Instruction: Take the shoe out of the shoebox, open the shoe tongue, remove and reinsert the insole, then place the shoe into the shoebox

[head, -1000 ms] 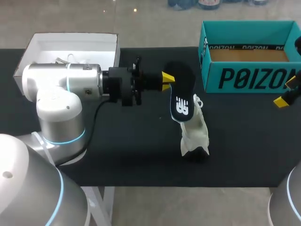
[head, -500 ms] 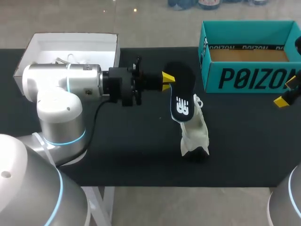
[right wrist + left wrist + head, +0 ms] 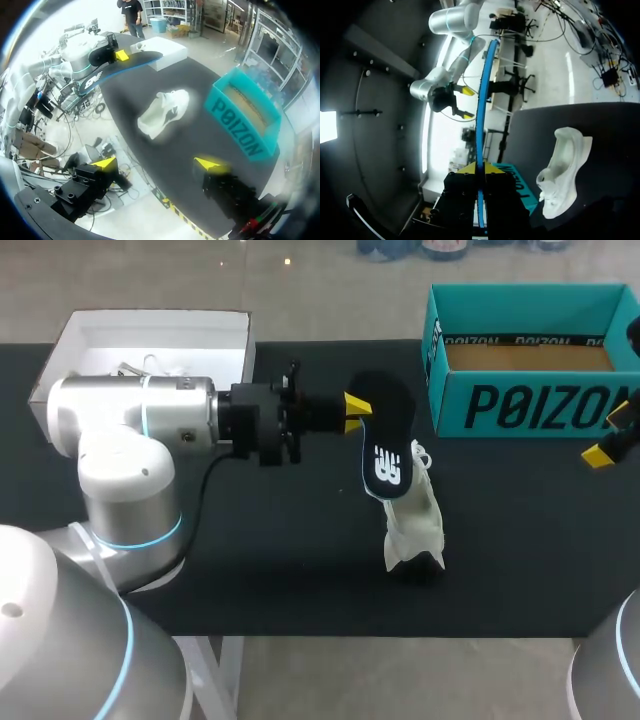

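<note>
A cream-white fabric shoe point(image 3: 412, 525) stands upright on the black worktop point(image 3: 250, 540), outside both boxes. Just beyond it, the left end effector point(image 3: 357, 406) is clamped on a black foam insole with a white logo point(image 3: 385, 430), holding it over the shoe. The right end effector point(image 3: 157, 164) hangs released and empty near the teal cardboard shoebox point(image 3: 530, 405). A white cardboard box point(image 3: 150, 312) sits far left.

1. Shoe point(image 3: 413, 525): white, laces visible, standing on the dark table near its middle.
2. Insole point(image 3: 385, 445): black with a white logo and blue edge, out of the shoe, raised off the table, pinched between the left gripper point(image 3: 479, 169) fingers.
3. Shoebox point(image 3: 530, 405): teal, open, upright at the table's far right, close to the shoe.
</note>
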`<state>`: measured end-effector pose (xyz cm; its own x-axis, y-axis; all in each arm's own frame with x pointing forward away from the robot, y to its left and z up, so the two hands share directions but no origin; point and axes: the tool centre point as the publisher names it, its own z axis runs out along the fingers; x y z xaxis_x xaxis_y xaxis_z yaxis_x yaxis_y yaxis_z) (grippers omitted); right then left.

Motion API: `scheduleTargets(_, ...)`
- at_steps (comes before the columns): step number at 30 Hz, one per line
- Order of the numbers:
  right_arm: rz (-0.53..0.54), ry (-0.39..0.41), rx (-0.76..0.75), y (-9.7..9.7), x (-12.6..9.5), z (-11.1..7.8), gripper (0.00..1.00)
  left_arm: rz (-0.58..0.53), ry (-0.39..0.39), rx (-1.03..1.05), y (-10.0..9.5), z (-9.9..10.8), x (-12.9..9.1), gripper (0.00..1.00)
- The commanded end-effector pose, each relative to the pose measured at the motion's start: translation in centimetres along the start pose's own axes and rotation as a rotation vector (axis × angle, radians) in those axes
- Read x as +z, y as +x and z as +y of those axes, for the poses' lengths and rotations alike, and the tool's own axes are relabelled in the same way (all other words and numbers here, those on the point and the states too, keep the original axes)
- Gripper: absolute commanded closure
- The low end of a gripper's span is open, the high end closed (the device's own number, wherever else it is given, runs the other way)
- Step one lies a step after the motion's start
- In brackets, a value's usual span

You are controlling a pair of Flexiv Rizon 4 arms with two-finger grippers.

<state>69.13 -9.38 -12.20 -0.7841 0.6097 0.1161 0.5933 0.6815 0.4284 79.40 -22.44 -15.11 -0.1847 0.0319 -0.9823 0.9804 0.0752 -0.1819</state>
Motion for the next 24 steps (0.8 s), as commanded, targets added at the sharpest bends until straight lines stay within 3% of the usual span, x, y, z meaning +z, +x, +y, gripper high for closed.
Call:
scheduleTargets(1, 0.002, 0.005, 0.001, -0.2, 0.1, 0.2, 0.00, 0.005, -0.001, 0.000, 0.0, -0.1, 0.1, 1.00)
scheduleTargets(9, 0.002, 0.005, 0.001, -0.2, 0.1, 0.2, 0.00, 0.005, -0.001, 0.000, 0.0, -0.1, 0.1, 1.00)
scheduleTargets(18, 0.002, 0.005, 0.001, -0.2, 0.1, 0.2, 0.00, 0.062, 0.056, -0.063, 0.9, -2.1, 0.0, 1.00)
scheduleTargets(24, 0.002, 0.005, 0.001, -0.2, 0.1, 0.2, 0.00, 0.070, 0.059, -0.133, 2.7, -3.4, 0.7, 1.00)
